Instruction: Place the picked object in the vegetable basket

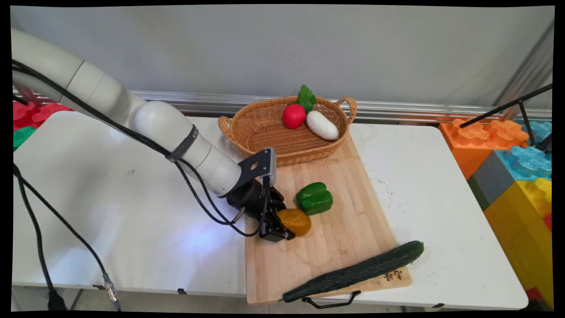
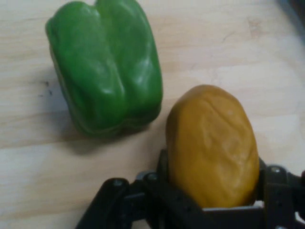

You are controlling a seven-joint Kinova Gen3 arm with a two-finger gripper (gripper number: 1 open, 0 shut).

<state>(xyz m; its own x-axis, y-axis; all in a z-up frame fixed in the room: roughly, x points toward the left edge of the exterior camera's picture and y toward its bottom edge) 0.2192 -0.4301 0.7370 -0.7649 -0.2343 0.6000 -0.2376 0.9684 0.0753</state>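
Observation:
My gripper [image 1: 287, 224] [image 2: 212, 191] reaches low over the wooden cutting board [image 1: 348, 229] and is shut on a yellow-brown potato [image 1: 295, 221] [image 2: 212, 143], which sits between the fingers and rests on or just above the board. A green bell pepper [image 1: 314, 198] [image 2: 107, 67] lies on the board right beside the potato, a small gap between them. Along the board's front edge a long dark cucumber [image 1: 355, 271] lies slantwise.
A wicker basket [image 1: 265, 128] stands at the board's far end with a red radish [image 1: 294, 115] and a white radish [image 1: 322, 125] in it. Big coloured foam blocks [image 1: 516, 163] are stacked past the table's right edge. Black cables [image 1: 39, 238] hang at the left.

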